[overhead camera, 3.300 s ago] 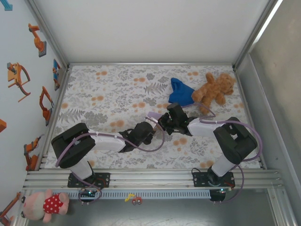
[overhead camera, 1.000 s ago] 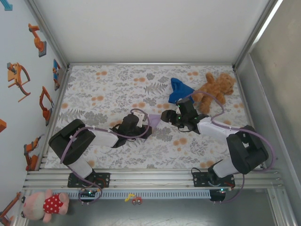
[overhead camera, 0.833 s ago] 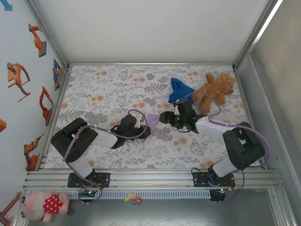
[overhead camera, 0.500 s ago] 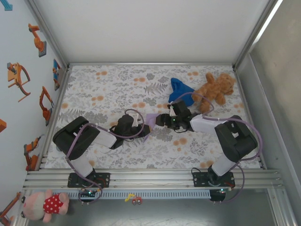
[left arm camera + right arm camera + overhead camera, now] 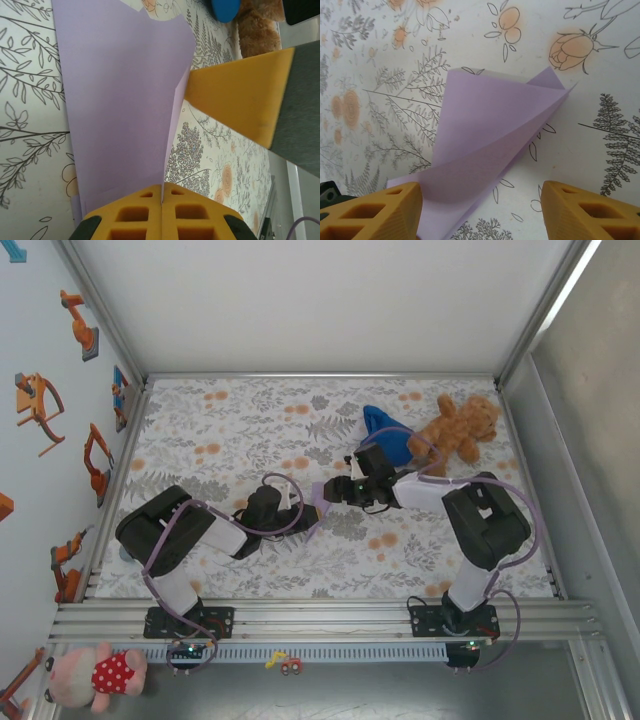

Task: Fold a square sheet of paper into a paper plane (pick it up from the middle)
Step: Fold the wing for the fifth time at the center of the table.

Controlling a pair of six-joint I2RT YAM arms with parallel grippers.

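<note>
Floral tablecloth (image 5: 200, 440) covers the work surface inside a white-walled booth. On the left, the left gripper (image 5: 162, 192) has its 2 yellow pads pressed together on an edge of the square sheet of paper (image 5: 120, 100), so the jaws are clamped on the sheet. The lavender sheet sits mid-table between the 2 arms, doubled over loosely, with 1 flap standing up and a curled corner (image 5: 555, 85) off the cloth. The right gripper (image 5: 482, 200) hovers low over it with its jaws spread wide, holding nothing. Further right lie the deep blue cloth (image 5: 385, 435) and the teddy bear (image 5: 455, 430), close beside the right arm.

This looks like the 1st centre fold. Next, the right gripper likely needs to catch the free flap, align the edges and press the crease flat.
</note>
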